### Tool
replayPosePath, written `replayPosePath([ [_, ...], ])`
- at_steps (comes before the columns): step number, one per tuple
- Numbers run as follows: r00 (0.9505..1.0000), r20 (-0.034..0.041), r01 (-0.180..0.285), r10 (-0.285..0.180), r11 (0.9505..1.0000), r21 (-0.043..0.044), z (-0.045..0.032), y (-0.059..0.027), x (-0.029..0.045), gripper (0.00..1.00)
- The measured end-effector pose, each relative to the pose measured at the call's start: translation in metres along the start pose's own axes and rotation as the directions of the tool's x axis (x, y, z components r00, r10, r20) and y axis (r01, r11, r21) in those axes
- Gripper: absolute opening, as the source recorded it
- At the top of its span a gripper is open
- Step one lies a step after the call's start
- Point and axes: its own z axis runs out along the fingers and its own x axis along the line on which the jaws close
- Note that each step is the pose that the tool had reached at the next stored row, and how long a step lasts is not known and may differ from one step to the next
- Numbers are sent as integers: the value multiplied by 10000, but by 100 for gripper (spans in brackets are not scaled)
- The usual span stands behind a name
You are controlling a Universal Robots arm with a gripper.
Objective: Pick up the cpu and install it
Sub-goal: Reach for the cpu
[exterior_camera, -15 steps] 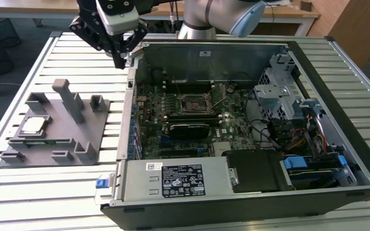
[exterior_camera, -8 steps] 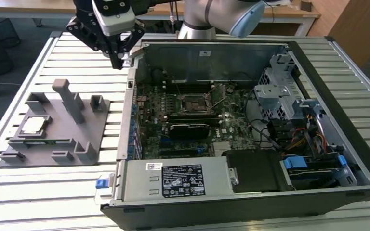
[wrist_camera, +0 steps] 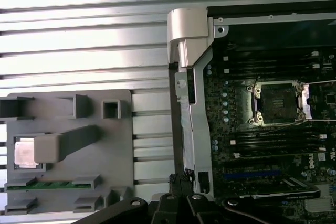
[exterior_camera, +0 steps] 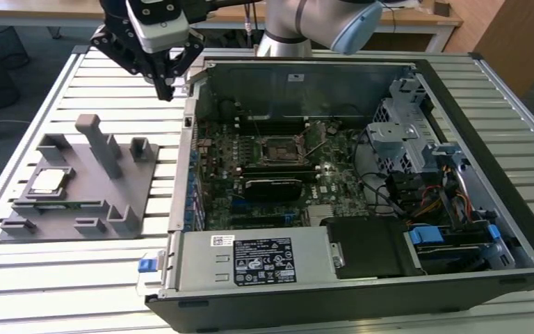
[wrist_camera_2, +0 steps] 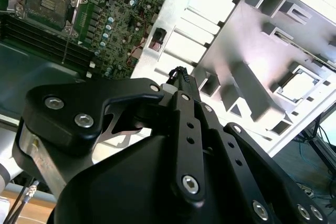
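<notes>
Exterior view puts the cpu [exterior_camera: 47, 182] in its pocket on the grey fixture [exterior_camera: 130, 198], well apart from the open socket [exterior_camera: 281, 147] in the computer case [exterior_camera: 341, 309] (nothing is seated there). The gripper [exterior_camera: 166, 92] hangs near the case's corner, its fingers pressed together on nothing. By my judgement, pickup and installation both remain.

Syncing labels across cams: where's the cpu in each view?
Exterior view: cpu sits in the grey fixture, at the exterior view's left.
Second wrist view: cpu in a fixture pocket beside the tall post.
First wrist view: cpu partly behind that post.
Shared landmark: motherboard socket.
</notes>
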Motion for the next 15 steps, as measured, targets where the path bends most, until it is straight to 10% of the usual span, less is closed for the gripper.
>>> replayPosePath([
  [15, 10000, -34, -1, 1, 10000, 2, 19, -9, 101, 11],
])
